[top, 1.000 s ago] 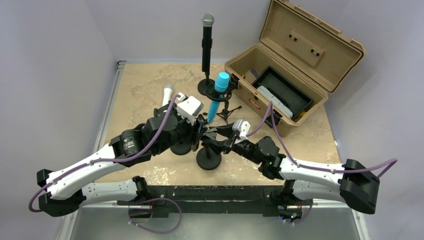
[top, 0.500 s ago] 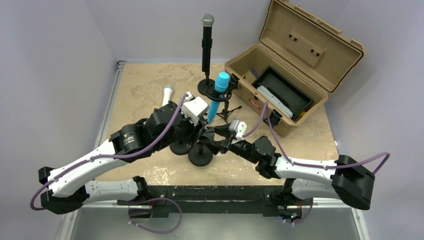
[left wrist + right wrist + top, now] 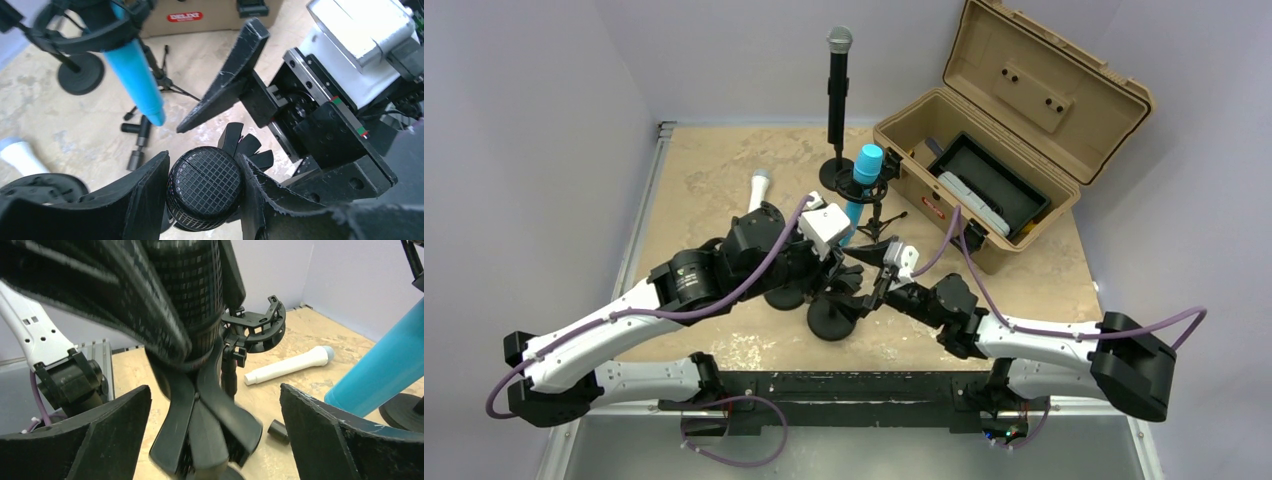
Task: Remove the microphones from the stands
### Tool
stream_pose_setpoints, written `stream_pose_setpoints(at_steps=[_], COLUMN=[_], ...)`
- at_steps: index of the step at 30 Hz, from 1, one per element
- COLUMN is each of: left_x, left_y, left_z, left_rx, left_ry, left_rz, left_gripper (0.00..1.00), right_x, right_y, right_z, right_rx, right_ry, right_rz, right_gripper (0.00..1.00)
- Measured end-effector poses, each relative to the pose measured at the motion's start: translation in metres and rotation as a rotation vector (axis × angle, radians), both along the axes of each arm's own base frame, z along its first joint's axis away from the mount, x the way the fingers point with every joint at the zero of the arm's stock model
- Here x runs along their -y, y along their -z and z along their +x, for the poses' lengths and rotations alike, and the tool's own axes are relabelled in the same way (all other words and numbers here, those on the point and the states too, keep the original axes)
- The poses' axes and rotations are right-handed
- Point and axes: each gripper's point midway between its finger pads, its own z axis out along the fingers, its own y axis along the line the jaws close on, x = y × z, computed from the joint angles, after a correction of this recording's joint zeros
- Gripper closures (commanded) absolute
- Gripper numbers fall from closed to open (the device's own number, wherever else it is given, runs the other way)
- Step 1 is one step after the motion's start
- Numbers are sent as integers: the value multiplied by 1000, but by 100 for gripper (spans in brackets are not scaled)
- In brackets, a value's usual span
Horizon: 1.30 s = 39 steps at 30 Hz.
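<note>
From above, both arms met at the middle of the surface [image 3: 714, 180] over the stand [image 3: 832, 320]. They were apart from the case [image 3: 984, 190] and well inside the surface edges, and the blue mic [image 3: 861, 190] stood just behind. Left wrist: the left end effector [image 3: 204, 165] was clenched on the mic [image 3: 205, 195], fingers [image 3: 142, 200] touching both sides of its mesh head. Right wrist: the right end effector [image 3: 215, 390] was released, jaws spread wide. Open gaps lay either side of the clip [image 3: 200, 410], where the mic stood upright.

Pale lilac walls [image 3: 544, 80] enclose a mottled tan tabletop [image 3: 714, 170], evenly lit.
</note>
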Motion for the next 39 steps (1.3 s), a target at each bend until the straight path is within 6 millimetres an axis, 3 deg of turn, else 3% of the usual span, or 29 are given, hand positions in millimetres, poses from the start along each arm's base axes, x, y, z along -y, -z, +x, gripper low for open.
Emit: stream_pose_setpoints(at_steps=[5,9,22,32,39], left_x=[10,11,2,0,2], left_y=[24,32,22,23,23], left_z=[-9,-10,1,8,6], left_rx=[-31,-13,115,107,106], left_ry=[66,100,148,174,204], left_rz=[11,39,26,10,7], left_gripper=[100,100,100,100,100], right_x=[3,2,4,2,4], right_y=[3,0,2,32,33], right_z=[-5,-11,-16,-2,0], right_rx=[13,33,14,-63,-72], right_ry=[-17,-46,-66,4,35], right_rz=[-19,-20,-32,-109,-112], right_gripper=[4,6,16,19,19])
